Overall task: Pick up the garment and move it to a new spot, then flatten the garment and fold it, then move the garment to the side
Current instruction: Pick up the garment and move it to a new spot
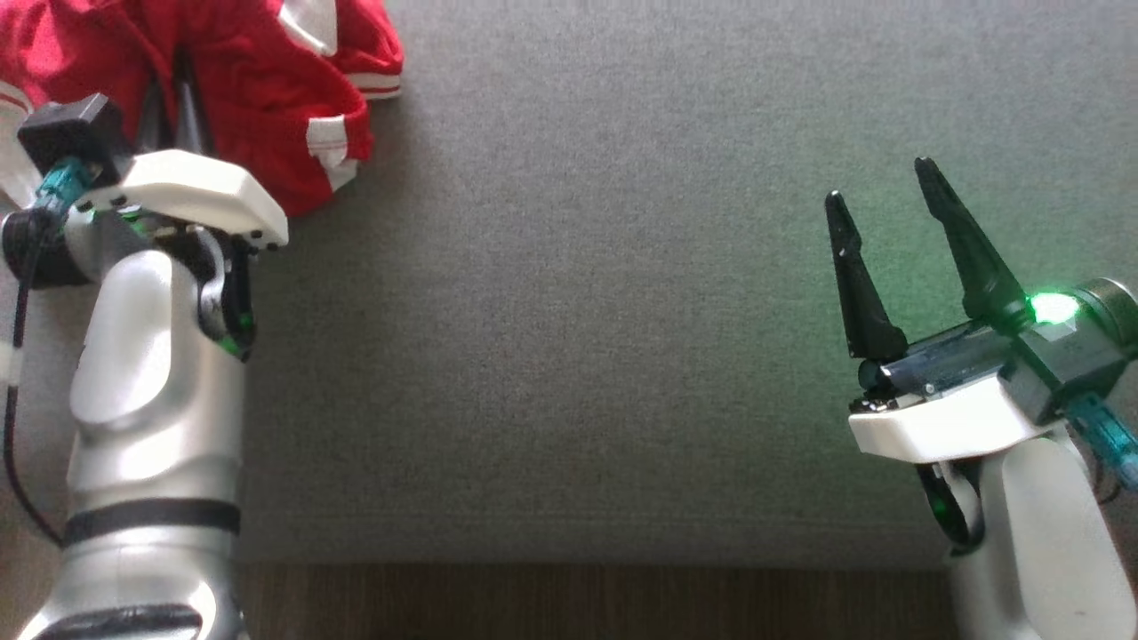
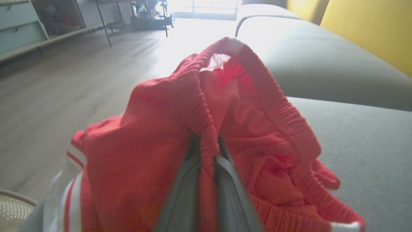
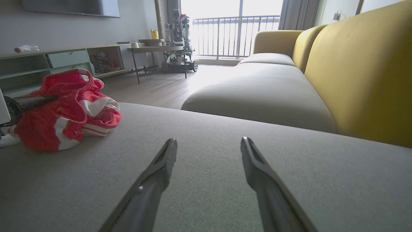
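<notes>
Garment (image 1: 267, 98): red shorts with white trim, bunched in a heap at the far left of the grey seat (image 1: 569, 311), close to its left edge. From the right wrist view the heap looks to be resting on the seat, not hanging.

Left claw (image 2: 206, 141): fingers pressed together on a fold of the elastic waistband. Red cloth is pinched between them and spills to both sides. The tips are buried in the cloth, so you cannot see how deep the bite goes.

Right claw (image 1: 880, 182): spread wide, nothing in it. It hovers over bare seat at the right, well apart from the garment.

Around: a wood floor (image 1: 533, 604) runs along the near edge of the seat, and a yellow backrest (image 3: 360, 74) rises on its far side.

Step in hand, as I read it: the first one, pick up and move. The grasp is made, but the lift and carry are not yet done.

Next move calls for:
- Raise the left claw until the whole heap hangs clear of the seat, then carry it right toward the open middle.
- Go slowly. You hold one fold of waistband, and the trailing legs could drag or pull it loose.
- Keep the right claw spread and out of the path. You will likely want it for a second corner when flattening.
</notes>
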